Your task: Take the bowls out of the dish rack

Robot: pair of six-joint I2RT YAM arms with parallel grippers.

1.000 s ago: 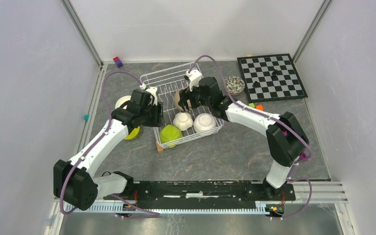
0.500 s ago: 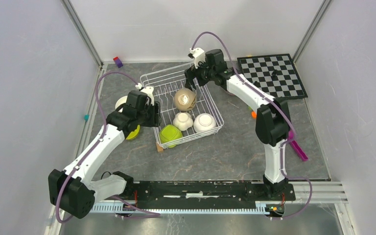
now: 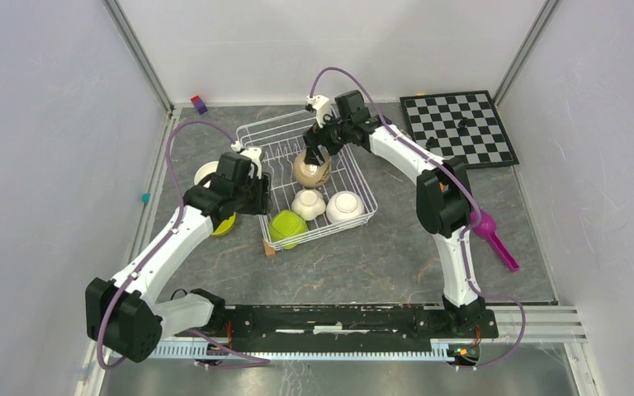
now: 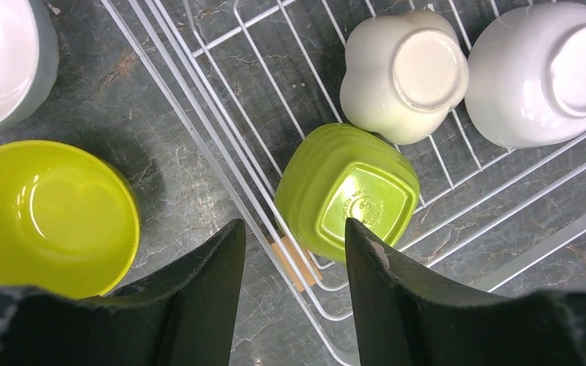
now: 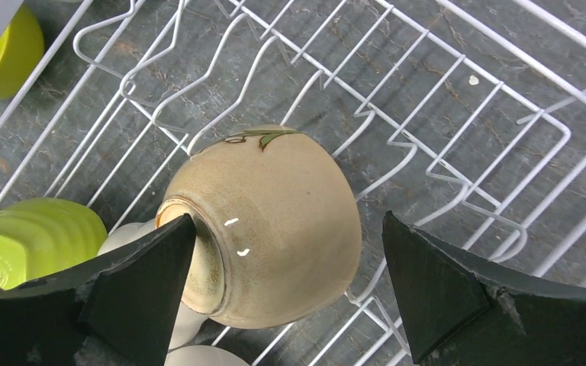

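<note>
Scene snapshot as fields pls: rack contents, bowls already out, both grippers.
in rack: dish rack holds four: tan bowl, cream bowl, white bowl, ribbed green bowl
poses: tan tipped on its side; the other three foot-up
out of rack: upright green bowl and plain white bowl, on the table left of the rack
left gripper: open, empty, over the ribbed green bowl
right gripper: open, fingers either side of the tan bowl; contact unclear

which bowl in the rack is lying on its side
The tan bowl, tipped on its side below the open right fingers. The green bowl, cream bowl and white bowl sit upside down.
</note>
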